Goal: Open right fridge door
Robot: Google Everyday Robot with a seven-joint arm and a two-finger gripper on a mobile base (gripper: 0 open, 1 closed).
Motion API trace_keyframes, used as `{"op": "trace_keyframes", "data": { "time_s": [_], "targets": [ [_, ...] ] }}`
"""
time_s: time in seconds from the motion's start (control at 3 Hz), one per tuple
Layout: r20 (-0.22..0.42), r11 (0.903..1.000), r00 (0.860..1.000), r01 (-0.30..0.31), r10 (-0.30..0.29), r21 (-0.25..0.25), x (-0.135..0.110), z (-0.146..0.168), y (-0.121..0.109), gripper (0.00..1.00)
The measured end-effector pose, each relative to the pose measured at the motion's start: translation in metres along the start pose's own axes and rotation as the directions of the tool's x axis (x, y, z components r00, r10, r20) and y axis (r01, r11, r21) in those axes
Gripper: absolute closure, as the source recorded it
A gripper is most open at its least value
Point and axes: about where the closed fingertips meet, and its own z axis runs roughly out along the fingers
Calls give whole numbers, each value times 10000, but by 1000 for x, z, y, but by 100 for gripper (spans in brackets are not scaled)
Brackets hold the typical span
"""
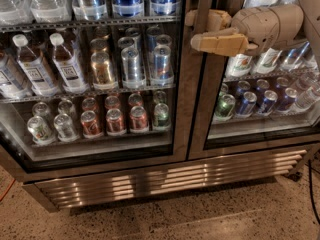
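From the camera view, your gripper [196, 30] sits high on the fridge, right at the seam where the two doors meet. It is laid across the left edge of the right door [260, 121], with the arm reaching in from the upper right corner of the frame. You cannot tell from here whether the claw is clamped on that steel edge or only resting against it, so don't count on a firm hold.

The right door fills the right side of the fridge. Blue and green cans [246, 104] and white-labelled bottles show through its glass. Its bottom rail runs close in line with the bottom of the left door [100, 84], just above the grille [165, 176]. If there is a crack at the seam, it is too slight to be sure of.

By my reading, the reach to the door edge is done and the opening itself is not. What is left is to make sure of the grip, then swing the edge outward, away from the left door, until the shelves stand exposed.
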Motion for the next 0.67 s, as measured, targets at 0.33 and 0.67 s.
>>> {"op": "trace_keyframes", "data": {
  "time_s": [0.33, 0.67],
  "targets": [
    [0, 10000, 10000, 0, 0, 0, 0, 0, 0, 11],
    [0, 10000, 10000, 0, 0, 0, 0, 0, 0, 0]
  ]
}}
